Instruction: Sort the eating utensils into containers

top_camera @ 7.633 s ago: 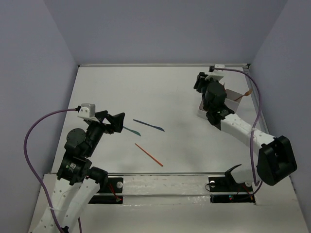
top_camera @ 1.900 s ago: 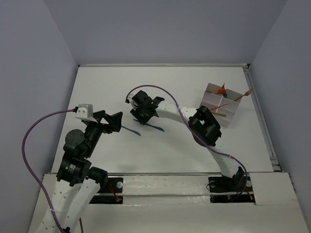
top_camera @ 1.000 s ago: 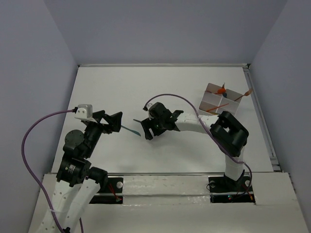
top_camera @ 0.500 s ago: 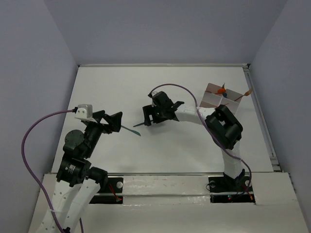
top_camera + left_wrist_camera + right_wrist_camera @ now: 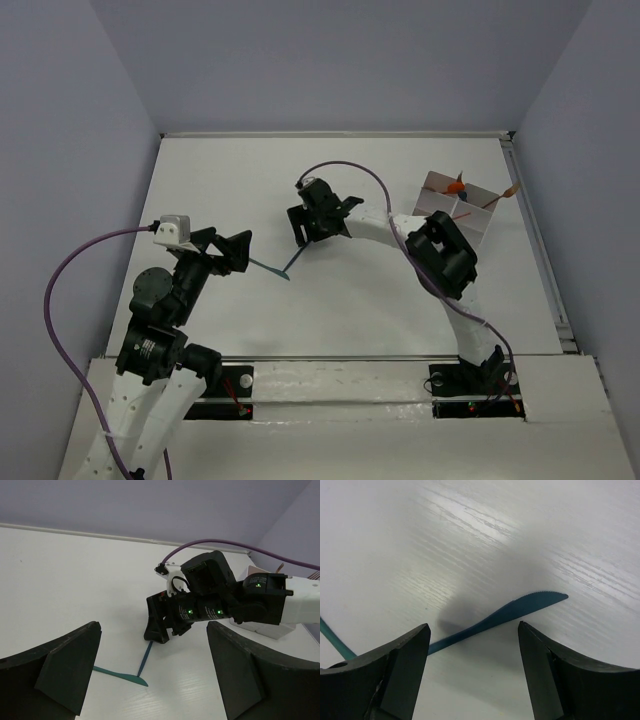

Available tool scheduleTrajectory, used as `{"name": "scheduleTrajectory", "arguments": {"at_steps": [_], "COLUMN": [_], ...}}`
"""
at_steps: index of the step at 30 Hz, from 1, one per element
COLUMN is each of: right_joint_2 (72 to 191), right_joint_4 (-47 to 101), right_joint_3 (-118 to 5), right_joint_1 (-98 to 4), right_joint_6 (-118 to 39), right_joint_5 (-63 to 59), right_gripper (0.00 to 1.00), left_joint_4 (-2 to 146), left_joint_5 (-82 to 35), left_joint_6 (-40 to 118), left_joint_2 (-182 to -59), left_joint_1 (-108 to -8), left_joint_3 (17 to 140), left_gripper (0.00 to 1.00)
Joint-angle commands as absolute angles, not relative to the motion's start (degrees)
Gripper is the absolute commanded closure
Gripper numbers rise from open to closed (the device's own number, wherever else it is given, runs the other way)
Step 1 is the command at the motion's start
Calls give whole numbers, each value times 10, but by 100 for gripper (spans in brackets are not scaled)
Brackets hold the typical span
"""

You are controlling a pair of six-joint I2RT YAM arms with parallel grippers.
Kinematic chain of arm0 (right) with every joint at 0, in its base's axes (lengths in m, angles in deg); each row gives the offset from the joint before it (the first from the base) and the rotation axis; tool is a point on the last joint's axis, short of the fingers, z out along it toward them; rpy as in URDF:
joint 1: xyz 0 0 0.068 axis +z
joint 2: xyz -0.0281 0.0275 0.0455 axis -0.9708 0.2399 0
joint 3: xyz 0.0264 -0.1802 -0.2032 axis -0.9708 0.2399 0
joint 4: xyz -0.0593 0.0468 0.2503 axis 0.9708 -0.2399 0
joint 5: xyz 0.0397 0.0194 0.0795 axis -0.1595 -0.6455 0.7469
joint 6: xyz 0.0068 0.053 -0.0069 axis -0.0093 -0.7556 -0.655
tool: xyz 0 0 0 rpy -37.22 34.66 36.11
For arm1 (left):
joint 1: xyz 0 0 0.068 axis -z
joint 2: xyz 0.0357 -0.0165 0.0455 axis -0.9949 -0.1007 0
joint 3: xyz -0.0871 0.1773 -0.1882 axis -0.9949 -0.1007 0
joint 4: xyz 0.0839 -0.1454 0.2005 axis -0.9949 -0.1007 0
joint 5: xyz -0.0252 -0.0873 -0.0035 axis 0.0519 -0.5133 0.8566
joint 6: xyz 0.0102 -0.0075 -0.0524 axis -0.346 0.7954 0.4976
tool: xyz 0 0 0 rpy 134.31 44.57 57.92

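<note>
The left pincer (image 5: pixel 232 249) hangs near the bench's (image 5: pixel 360 320) near-left corner. It is released, its fingers wide apart with nothing between them. Just beyond its tips a teal utensil (image 5: pixel 117 674) lies flat. A teal knife (image 5: pixel 520 606) with a serrated blade has one end close against it; whether the two touch I cannot tell.

Toward the bench's middle, the right pincer (image 5: pixel 306 230) stands over that knife, also released. It has a finger above the handle, and the knife lies flat on the surface, not gripped.

Farther off, by the right edge toward the far-right corner, sits the white box (image 5: pixel 430 200), with orange utensils (image 5: pixel 455 186) already in its compartments.

The step in hand looks like picking up the knife. The next move calls for lowering until the fingers bracket the thin handle, clenching, then lifting and carrying it to the box.

No brand, label or writing is legible anywhere.
</note>
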State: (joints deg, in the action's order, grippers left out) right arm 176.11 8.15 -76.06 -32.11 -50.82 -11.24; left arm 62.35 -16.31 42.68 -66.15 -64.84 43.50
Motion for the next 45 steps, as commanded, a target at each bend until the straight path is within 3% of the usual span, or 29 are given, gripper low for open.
{"name": "scheduleTrajectory", "arguments": {"at_steps": [1,12,18,23,26,30,35,36,39,43,45], "right_joint_2": [1785,1817,1775,1742,1732,1722,1731,1732,1722,1707,1690], "right_joint_4": [4,-80,-55,-32,-21,0,-6,-7,-7,-9,-2], "right_joint_3": [-785,-806,-733,-692,-670,-643,-643,-643,-633,-613,-596], "right_joint_1": [-286,-259,-276,-295,-301,-312,-317,-317,-317,-317,-317], "right_joint_6": [-490,-486,-463,-457,-457,-459,-460,-461,-463,-467,-471], "right_joint_5": [-173,-277,-272,-238,-221,-189,-178,-177,-174,-182,-195], "right_gripper": [27,41,62,62,51,53,69,76,79,93,93], "left_joint_4": [651,651,651,651,651,652,651,652,652,652,653], "left_joint_5": [-161,-159,-160,-160,-159,-160,-161,-161,-161,-163,-164], "left_joint_6": [425,425,425,425,426,426,426,426,426,426,426], "left_joint_2": [-655,-656,-654,-654,-654,-654,-655,-655,-655,-654,-654], "left_joint_1": [-651,-651,-651,-651,-651,-651,-651,-651,-651,-651,-651], "left_joint_3": [457,456,456,456,456,456,456,456,456,456,456], "left_gripper": [1,1,1,1,1,1,1,1,1,1,1]}}
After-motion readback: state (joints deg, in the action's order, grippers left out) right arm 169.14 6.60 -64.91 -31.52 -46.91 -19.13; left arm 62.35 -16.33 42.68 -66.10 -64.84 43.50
